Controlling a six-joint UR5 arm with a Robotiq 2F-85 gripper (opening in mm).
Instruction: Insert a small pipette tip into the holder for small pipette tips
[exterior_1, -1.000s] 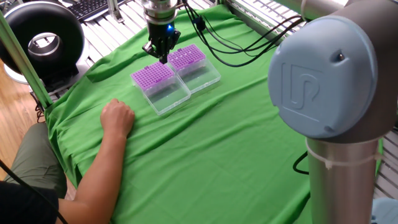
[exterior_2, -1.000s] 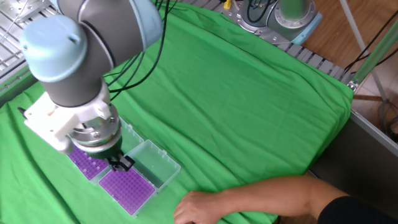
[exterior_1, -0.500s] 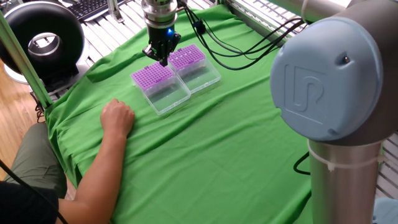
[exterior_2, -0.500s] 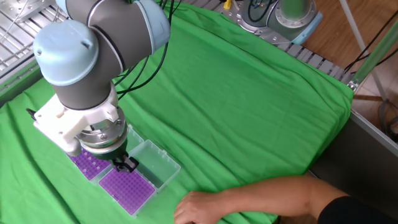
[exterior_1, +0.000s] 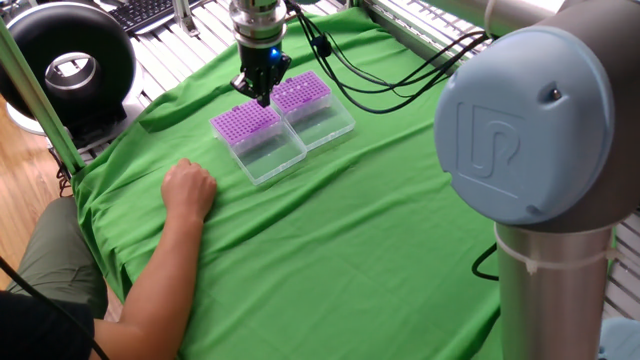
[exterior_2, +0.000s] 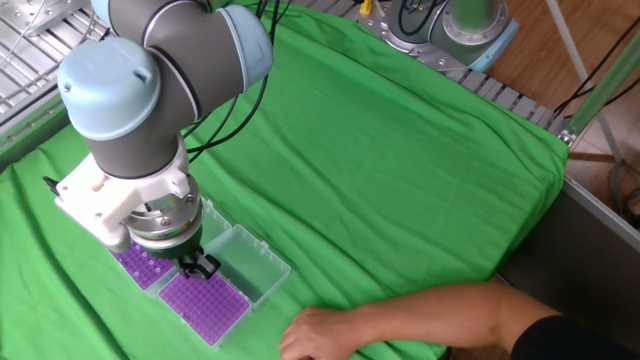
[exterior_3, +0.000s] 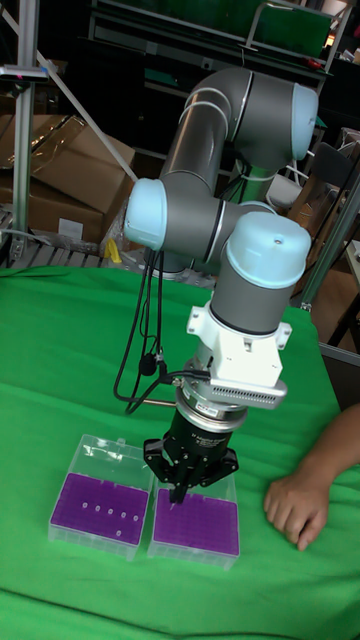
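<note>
Two clear boxes with purple tip racks stand side by side on the green cloth. My gripper (exterior_3: 180, 490) points straight down over the back edge of the holder (exterior_3: 197, 523) nearer the person's hand, close to the gap between the boxes. Its fingers are pressed together, and a thin small pipette tip (exterior_3: 180, 497) seems to stick out below them just above the holder's surface. In one fixed view the gripper (exterior_1: 262, 95) hangs over the holder (exterior_1: 246, 122). The other fixed view shows the gripper (exterior_2: 198, 266) at that holder (exterior_2: 205, 300).
The second purple rack (exterior_3: 103, 508) holds a few pale tips in a row. Both boxes have their clear lids (exterior_2: 245, 262) folded open. A person's hand (exterior_1: 189, 187) rests on the cloth near the holder. Black cables (exterior_1: 380, 75) trail behind the arm.
The arm's upper joints have swung slightly to the right in the other fixed view. The gripper has come down a little over the rack's back edge and stays shut.
</note>
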